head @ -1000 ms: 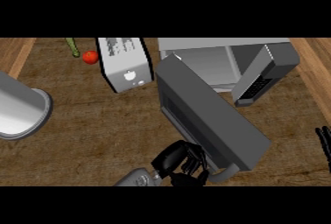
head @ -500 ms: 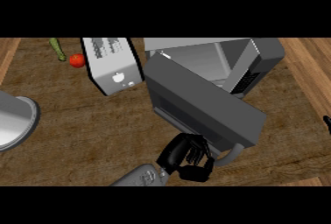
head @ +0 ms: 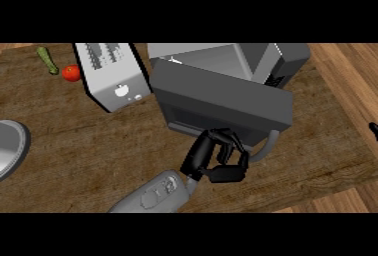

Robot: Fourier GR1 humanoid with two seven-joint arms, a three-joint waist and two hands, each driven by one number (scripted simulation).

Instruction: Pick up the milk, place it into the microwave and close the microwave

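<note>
Left hand (head: pixel 215 159) with fingers curled, holding nothing, knuckles against microwave door (head: pixel 221 105) near its handle (head: pixel 264 150); forearm angled up from lower edge. Right hand (head: pixel 373 130) barely visible at right edge, can't tell its state.

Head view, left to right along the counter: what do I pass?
Grey pan rim → green vegetable → tomato → toaster → left hand at the microwave door → microwave → right hand at the edge.
</note>
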